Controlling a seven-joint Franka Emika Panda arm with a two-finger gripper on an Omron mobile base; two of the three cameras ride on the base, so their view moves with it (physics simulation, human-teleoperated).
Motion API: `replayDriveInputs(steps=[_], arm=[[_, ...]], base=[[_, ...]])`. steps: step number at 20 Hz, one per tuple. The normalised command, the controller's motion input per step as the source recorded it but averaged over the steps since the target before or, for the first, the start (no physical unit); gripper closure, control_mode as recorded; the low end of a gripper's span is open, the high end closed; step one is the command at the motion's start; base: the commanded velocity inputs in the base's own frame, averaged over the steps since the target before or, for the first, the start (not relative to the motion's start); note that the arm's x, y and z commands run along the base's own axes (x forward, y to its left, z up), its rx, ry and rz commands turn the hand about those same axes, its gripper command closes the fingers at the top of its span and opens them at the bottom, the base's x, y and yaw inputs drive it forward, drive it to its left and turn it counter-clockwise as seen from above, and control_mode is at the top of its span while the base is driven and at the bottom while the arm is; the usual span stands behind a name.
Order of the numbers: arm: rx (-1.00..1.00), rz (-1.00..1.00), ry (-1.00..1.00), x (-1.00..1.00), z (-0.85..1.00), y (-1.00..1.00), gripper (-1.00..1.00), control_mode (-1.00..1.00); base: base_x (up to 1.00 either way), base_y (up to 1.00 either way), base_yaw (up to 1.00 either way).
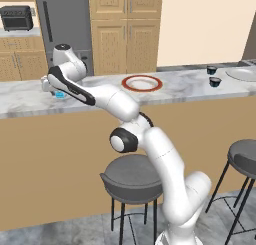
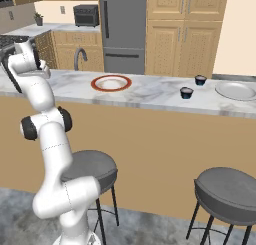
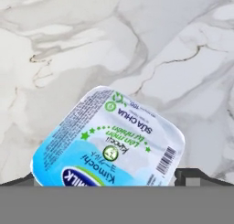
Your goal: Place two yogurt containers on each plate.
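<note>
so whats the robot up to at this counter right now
The white arm reaches left over the marble counter, its gripper closed on a pale blue yogurt cup, jaws on either side. The red-rimmed plate holds nothing; two dark yogurt cups sit further right.
</note>
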Motion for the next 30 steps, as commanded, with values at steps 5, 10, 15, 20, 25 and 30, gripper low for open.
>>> replayDriveInputs(steps=[5, 10, 15, 20, 25, 30], arm=[[0.0, 0.0, 0.0, 0.0, 0.0, 0.0, 1.0, -1.0], [0.0, 0.0, 0.0, 0.0, 0.0, 0.0, 1.0, -1.0], [0.0, 0.0, -0.01, 0.0, 0.04, -0.05, 1.0, -1.0], [0.02, 0.0, -0.05, -0.15, 0.49, -0.26, 1.0, -1.0], [0.07, 0.0, -0.05, -0.37, 0.74, -0.58, 1.0, -1.0], [0.06, 0.0, -0.09, -0.81, 0.45, -0.96, 1.0, -1.0]], base=[[0.0, 0.0, 0.0], [0.0, 0.0, 0.0], [0.0, 0.0, 0.0], [0.0, 0.0, 0.0], [0.0, 0.0, 0.0], [0.0, 0.0, 0.0]])
